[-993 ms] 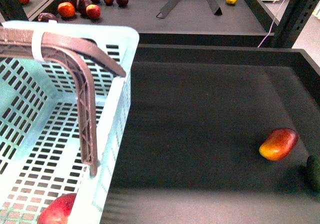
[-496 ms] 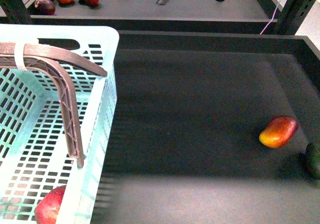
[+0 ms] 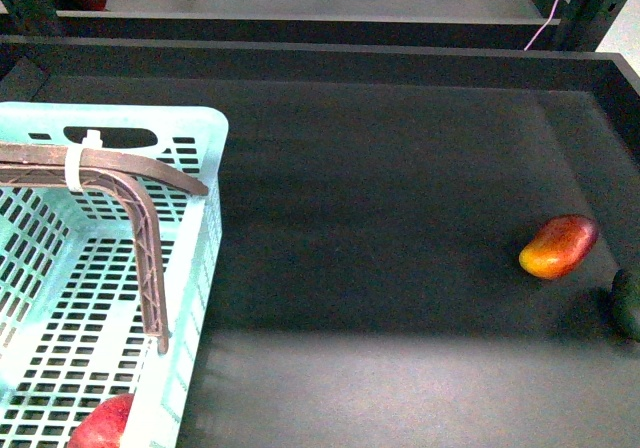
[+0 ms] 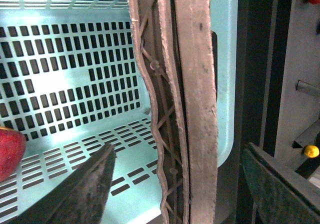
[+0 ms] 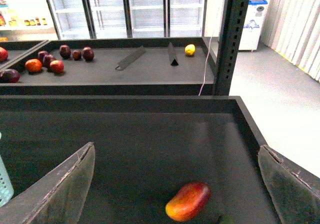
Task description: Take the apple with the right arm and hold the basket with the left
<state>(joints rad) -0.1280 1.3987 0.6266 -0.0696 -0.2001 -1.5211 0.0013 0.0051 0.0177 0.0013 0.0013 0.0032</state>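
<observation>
The apple (image 3: pixel 100 423) lies on the floor of the aqua basket (image 3: pixel 205 268) at the front left; it also shows in the left wrist view (image 4: pixel 10 151). My left gripper (image 4: pixel 178 146) is open at the basket's (image 4: pixel 227 84) right wall, with the basket's brown ribbed handle (image 3: pixel 148 258) and white zip tie reaching over the rim and down inside. My right gripper (image 5: pixel 176 149) is open and empty above the dark tray, near the red-and-yellow mango-like fruit (image 5: pixel 188 201); it does not show in the front view.
The mango-like fruit (image 3: pixel 558 246) and a dark green fruit (image 3: pixel 628 303) lie at the tray's right side. The tray has raised walls (image 3: pixel 300 53). A back shelf holds several red and dark fruits (image 5: pixel 47 64), a yellow fruit (image 5: pixel 189 49) and two dividers. A dark post (image 5: pixel 227 39) stands at the right.
In the front view the basket and its brown handle have shifted left and nearer. The back shelf has slid up, almost out of frame. The apple stays in the basket.
</observation>
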